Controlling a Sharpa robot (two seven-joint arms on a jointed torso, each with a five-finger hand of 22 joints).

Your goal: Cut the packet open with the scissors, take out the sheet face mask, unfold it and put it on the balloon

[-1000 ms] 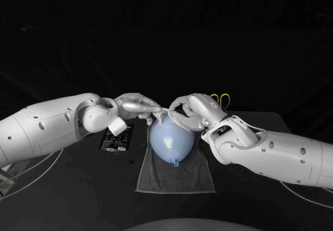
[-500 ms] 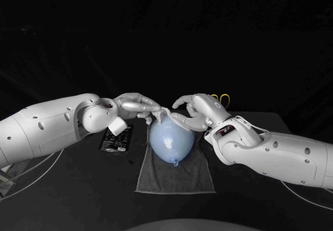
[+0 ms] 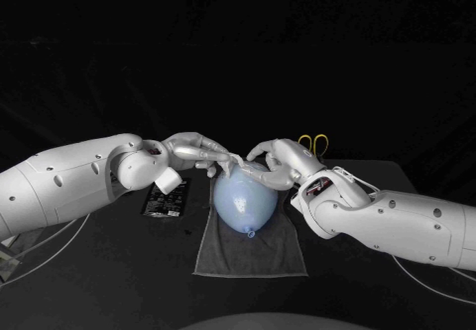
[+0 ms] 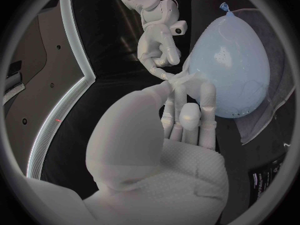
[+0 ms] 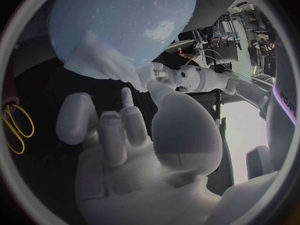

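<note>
A pale blue balloon [image 3: 245,198] lies on a grey towel [image 3: 248,251], its knot toward me. The thin white sheet mask [image 3: 238,163] is draped over the balloon's far end; in the right wrist view the mask [image 5: 105,62] hangs as a wrinkled flap on the balloon [image 5: 125,20]. My left hand [image 3: 199,152] pinches the mask's edge from the left, fingers [image 4: 187,112] against the balloon [image 4: 234,70]. My right hand [image 3: 273,163] only touches the mask from the right, its thumb meeting the left hand's fingers. The right hand [image 4: 159,42] curls down toward the same edge.
The black opened packet [image 3: 166,199] lies left of the towel, under my left wrist. Yellow-handled scissors [image 3: 316,143] lie at the back right behind my right hand, scissors [image 5: 15,127] in the right wrist view too. Cables trail off both table sides.
My right hand has hardly moved. The left hand and balloon have hardly moved.
</note>
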